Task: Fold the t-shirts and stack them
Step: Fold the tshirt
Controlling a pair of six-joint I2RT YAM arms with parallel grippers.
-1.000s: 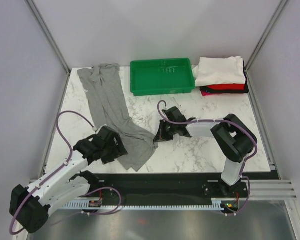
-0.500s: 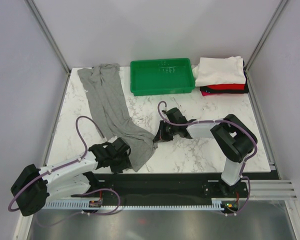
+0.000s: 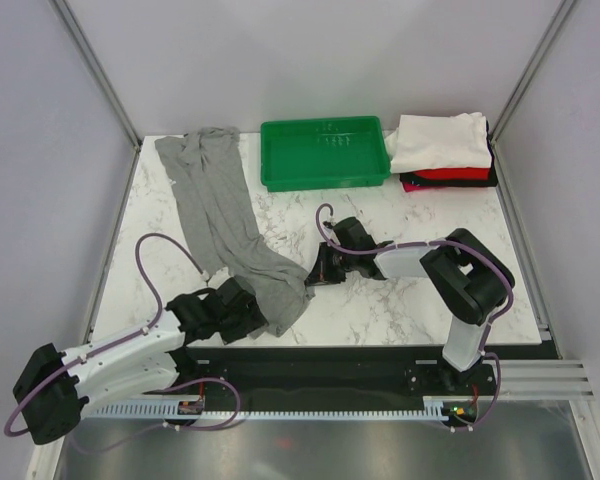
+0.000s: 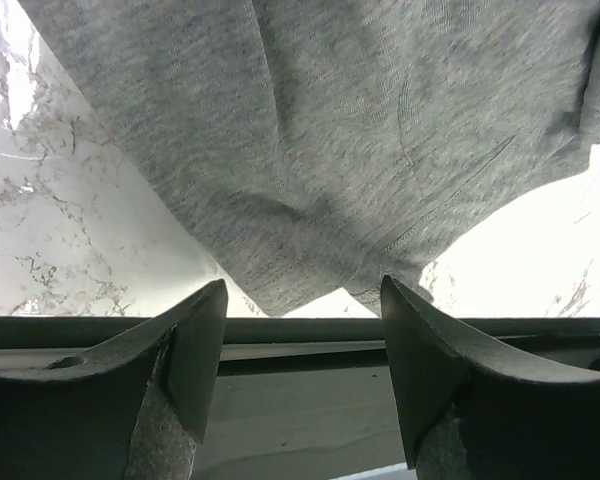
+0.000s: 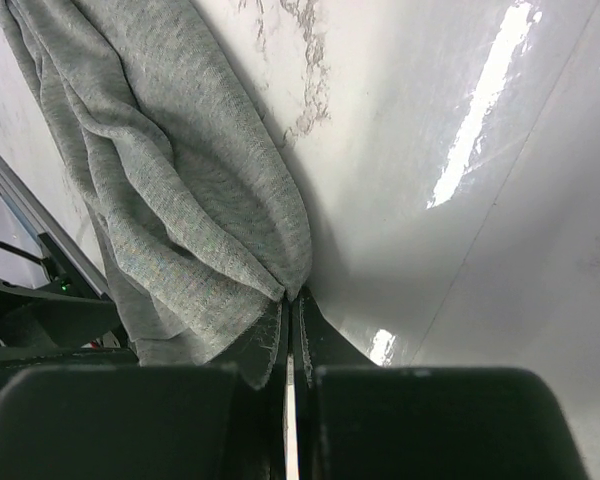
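The heather-grey t-shirt [image 3: 225, 215] lies bunched in a long strip from the far left corner to the near middle of the table. My left gripper [image 3: 257, 318] is open and empty, low at the shirt's near hem. In the left wrist view [image 4: 302, 345] its fingers straddle the table's near edge just below the hem [image 4: 320, 150]. My right gripper [image 3: 316, 272] is shut on the shirt's right edge, and the right wrist view [image 5: 289, 305] shows grey cloth [image 5: 170, 170] pinched at the tips. Folded white [image 3: 440, 140], red [image 3: 458, 174] and black [image 3: 483, 181] shirts are stacked at the far right.
A green plastic tray [image 3: 325, 175] stands at the far middle, next to the folded stack. The black rail [image 3: 330, 365] of the arm bases runs along the table's near edge. Grey walls close in the left and right sides.
My left arm has moved slightly nearer and to the right, staying by the shirt's near hem. The right gripper and the shirt have barely moved.
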